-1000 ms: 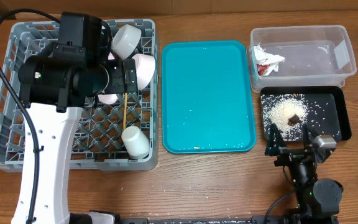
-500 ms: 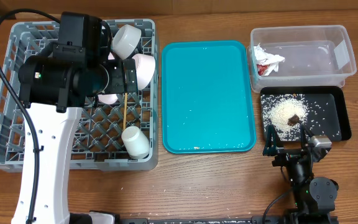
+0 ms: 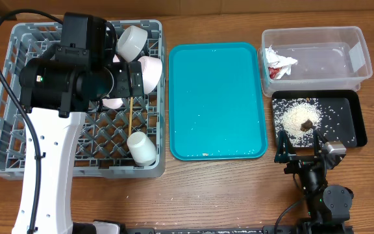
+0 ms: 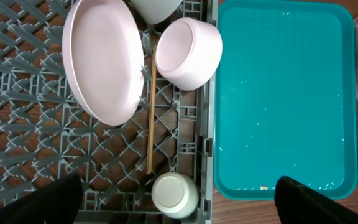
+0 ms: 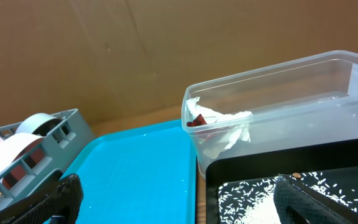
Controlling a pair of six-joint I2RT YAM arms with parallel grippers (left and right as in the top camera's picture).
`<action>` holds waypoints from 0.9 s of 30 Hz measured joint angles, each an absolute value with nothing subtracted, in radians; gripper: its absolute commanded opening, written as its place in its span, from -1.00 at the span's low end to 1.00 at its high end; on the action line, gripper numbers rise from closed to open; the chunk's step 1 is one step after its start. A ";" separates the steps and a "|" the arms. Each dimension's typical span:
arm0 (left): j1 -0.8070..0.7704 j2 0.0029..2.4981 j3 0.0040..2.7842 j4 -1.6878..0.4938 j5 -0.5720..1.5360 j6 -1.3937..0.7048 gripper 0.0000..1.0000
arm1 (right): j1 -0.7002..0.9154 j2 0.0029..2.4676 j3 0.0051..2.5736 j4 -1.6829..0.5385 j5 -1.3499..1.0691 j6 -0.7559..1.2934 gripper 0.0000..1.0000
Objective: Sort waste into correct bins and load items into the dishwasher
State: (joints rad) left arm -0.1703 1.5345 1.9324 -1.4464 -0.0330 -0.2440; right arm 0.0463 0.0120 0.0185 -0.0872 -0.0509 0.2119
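The grey dish rack [image 3: 5, 130] holds a pinkish plate [image 4: 104, 59], a pale bowl [image 4: 188, 53], another white bowl [image 3: 134, 42], a white cup [image 4: 174, 194] and a wooden chopstick [image 4: 150, 118]. My left gripper [image 4: 179, 208] hovers open and empty above the rack's right side. The red-and-white wrapper [image 3: 279, 64] lies in the clear tub [image 3: 349, 39]. Rice [image 3: 297, 117] and a brown lump [image 3: 308, 123] lie in the black tray [image 3: 359, 123]. My right gripper [image 3: 299, 146] is open and empty at that tray's front edge.
A teal tray [image 3: 216, 97] with a few specks lies between the rack and the bins. The left arm's white link covers the rack's front left. A brown cardboard wall [image 5: 135, 50] stands behind the table.
My right gripper has moved slightly down. The left arm and the dishes have not moved.
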 measured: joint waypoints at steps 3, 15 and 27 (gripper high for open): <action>-0.170 1.534 1.932 -1.446 -0.033 -0.244 0.99 | 0.047 0.012 0.019 -0.087 -0.051 0.212 0.99; -0.170 1.534 1.932 -1.444 -0.046 -0.243 1.00 | 0.047 0.012 0.019 -0.086 -0.051 0.212 0.99; -0.170 1.224 1.472 -0.784 -0.028 -0.205 1.00 | 0.046 0.012 0.019 -0.086 -0.048 0.212 0.99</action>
